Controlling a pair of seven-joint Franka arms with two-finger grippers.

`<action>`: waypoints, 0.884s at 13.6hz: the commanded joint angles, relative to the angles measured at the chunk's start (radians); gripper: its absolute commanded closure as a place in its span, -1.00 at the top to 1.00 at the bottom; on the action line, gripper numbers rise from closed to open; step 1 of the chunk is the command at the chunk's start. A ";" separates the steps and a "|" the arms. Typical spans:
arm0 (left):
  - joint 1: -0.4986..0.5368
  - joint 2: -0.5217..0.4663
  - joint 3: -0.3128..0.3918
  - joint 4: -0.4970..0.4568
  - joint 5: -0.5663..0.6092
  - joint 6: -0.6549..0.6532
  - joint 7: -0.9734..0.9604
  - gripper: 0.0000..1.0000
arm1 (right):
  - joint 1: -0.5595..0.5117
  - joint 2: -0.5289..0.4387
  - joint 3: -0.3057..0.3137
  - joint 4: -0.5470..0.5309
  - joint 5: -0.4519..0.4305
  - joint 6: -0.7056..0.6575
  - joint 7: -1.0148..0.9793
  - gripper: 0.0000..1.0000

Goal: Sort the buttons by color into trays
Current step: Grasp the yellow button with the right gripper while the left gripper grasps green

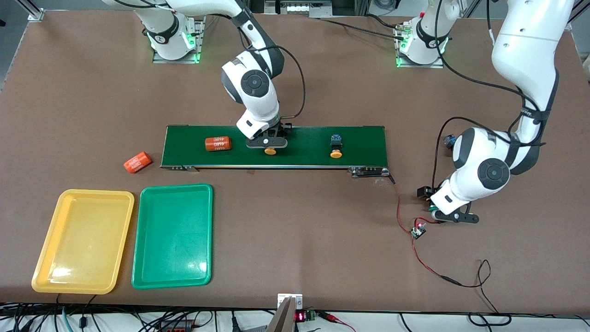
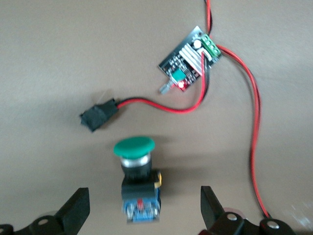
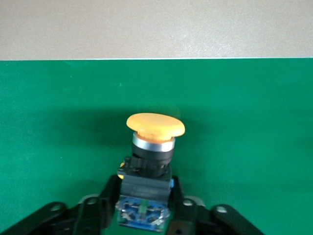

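Right, I see a brown table (image 1: 295,240) with a dark-green conveyor belt (image 1: 359,147) lying across its middle; cables and a power strip hang along the table's edge at 6 o'clock in the front view.

At 8 o'clock of the belt sit the yellow tray (image 1: 50,249) and the green tray (image 1: 203,230), side by side and just apart, the yellow one toward the right arm's end; I see nothing in either.

The right gripper (image 1: 267,143) is down on the belt, its fingers (image 3: 105,200) pressed against both sides of a yellow button (image 3: 155,128) at the black body, cap pointing toward the front camera. A second yellow button (image 1: 336,146) lies free on the belt toward the left arm's end. One orange cylinder (image 1: 218,144) lies on the belt, another (image 1: 137,162) just off its end.

The left gripper (image 2: 144,208) hovers low over the table at 4 o'clock of the belt, fingers spread wide on either side of a green button (image 2: 137,166), not touching it. From the front that button is mostly hidden under the gripper. A small circuit board (image 2: 190,63) with red wires lies near it. Something blue (image 1: 449,139) shows beside the left arm, cut off by it; I cannot tell what.
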 commanded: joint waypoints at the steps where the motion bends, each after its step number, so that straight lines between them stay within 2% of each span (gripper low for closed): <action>1: -0.005 0.013 0.031 -0.022 0.017 0.071 0.079 1.00 | -0.001 -0.009 -0.006 -0.014 -0.005 0.017 -0.012 -1.00; 3: -0.003 0.031 0.031 -0.024 0.014 0.076 0.081 1.00 | -0.002 -0.024 -0.039 -0.008 -0.005 0.007 -0.024 -1.00; 5: -0.003 0.030 0.031 -0.046 0.014 0.071 0.070 0.76 | -0.011 -0.091 -0.097 0.000 -0.003 -0.064 -0.053 -1.00; 6: -0.003 0.024 0.030 -0.053 0.008 0.064 0.064 0.57 | -0.040 -0.136 -0.127 0.007 -0.003 -0.110 -0.103 -1.00; 9: 0.007 0.019 0.030 -0.082 0.006 0.062 0.061 -0.44 | -0.230 -0.228 -0.127 0.044 -0.008 -0.253 -0.287 -1.00; 11: 0.004 -0.006 0.021 -0.074 0.006 0.001 0.056 -0.74 | -0.376 -0.250 -0.124 0.072 -0.003 -0.330 -0.480 -1.00; 12: 0.000 -0.022 0.017 -0.067 0.003 -0.048 0.056 -0.81 | -0.440 -0.248 -0.122 0.090 -0.003 -0.356 -0.542 -1.00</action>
